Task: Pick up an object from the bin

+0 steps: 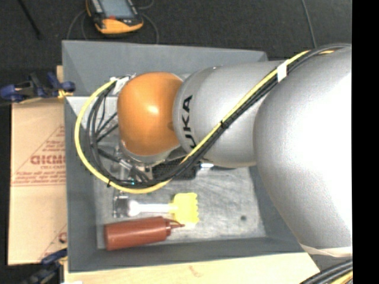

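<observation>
**Claw low at the bin's left, two things lying close by**

My claw [125, 182] hangs under the orange cover [148, 114] on my wrist, low over the left part of the grey bin [80, 241]. The cover and my loop of cables [83, 152] hide most of it from above. I cannot tell how wide it stands, and I see nothing held in it.

Nearest is a brush [183, 209] with a white handle and a yellow head, flat on the bin floor. The handle end lies just below my claw in the view and the head points right. Beside it, towards the wall at the bottom of the view, a red-brown squeeze bottle [139, 232] lies on its side, roughly parallel to the brush. Its nozzle is at the yellow head, touching or nearly so.

I judge both lie on their long sides because that is how loose things settle. The handle would then be a slim bar to straddle, while the round bottle might roll.

On my arm [237, 117] I read the black letters "UKA", with the start of the word hidden behind the orange cover. I can read no label on the bottle or the brush.
</observation>
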{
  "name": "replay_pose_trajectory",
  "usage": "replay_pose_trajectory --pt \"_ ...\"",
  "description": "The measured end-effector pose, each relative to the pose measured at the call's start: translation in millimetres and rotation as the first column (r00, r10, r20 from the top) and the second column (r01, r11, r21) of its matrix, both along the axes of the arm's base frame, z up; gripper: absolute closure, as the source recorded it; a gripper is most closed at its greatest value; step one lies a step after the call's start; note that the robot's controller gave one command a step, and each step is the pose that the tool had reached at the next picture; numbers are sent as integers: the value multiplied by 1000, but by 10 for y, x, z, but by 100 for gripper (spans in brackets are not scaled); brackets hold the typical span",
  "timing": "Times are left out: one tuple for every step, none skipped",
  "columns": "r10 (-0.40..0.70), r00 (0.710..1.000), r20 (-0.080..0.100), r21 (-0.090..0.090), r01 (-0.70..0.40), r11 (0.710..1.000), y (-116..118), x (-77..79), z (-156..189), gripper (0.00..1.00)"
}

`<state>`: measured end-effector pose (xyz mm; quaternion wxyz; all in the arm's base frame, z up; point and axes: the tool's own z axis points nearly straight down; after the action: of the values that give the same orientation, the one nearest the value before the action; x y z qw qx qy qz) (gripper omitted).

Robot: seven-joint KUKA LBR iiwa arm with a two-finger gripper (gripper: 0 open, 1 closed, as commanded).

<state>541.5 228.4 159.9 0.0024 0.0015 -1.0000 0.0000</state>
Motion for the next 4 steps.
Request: replay_pose_trajectory --pt "-4 1000 7 2 4 1000 -7 22 42 0" --pt "-100 994 37 13 100 995 -221 -520 -692 100" --pt "-109 992 65 20 108 994 -241 -432 -640 0" --pt "-110 992 65 20 109 994 -242 -434 -641 0"
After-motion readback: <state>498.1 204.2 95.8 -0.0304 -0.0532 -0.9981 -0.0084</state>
